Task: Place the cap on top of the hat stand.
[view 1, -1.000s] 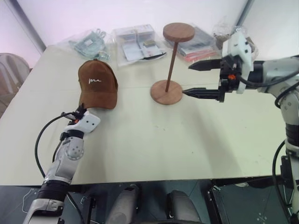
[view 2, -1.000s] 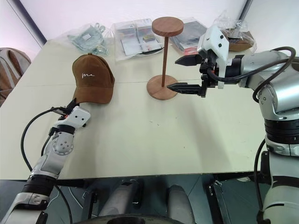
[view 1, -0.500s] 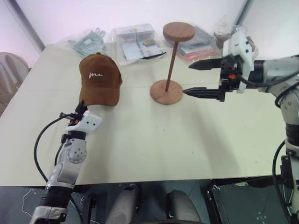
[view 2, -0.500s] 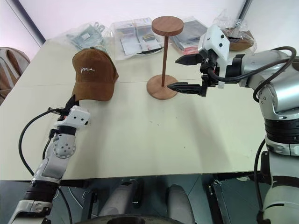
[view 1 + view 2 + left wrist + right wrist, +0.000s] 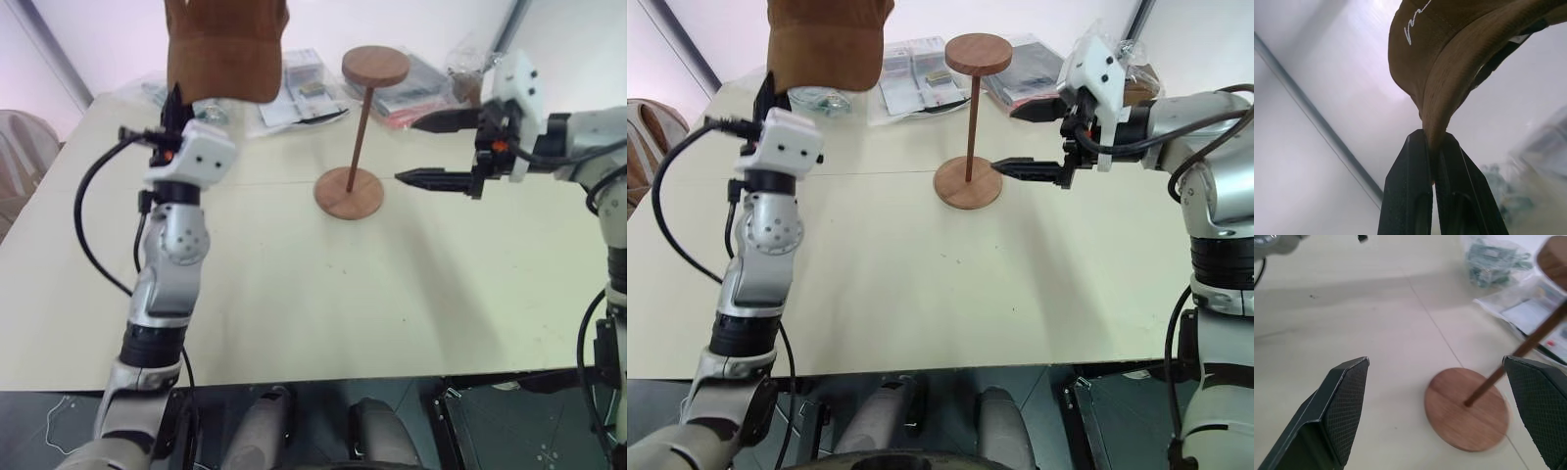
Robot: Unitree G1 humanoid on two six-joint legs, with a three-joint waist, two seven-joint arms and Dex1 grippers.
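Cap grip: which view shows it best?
Left wrist view: the left hand has both fingers shut on the brim edge of the cap, embroidery visible. Both eye views crop the cap at the top, above the wrist. The right wrist view faces the hat stand.

The table (image 5: 392,294) is viewed from above and behind by both head cameras, facing forward and down (nearly the same scene is shared). The cap (image 5: 1449,54) is seen from close below by the left wrist camera. The hat stand (image 5: 1469,411) base is framed closely by the right wrist camera.
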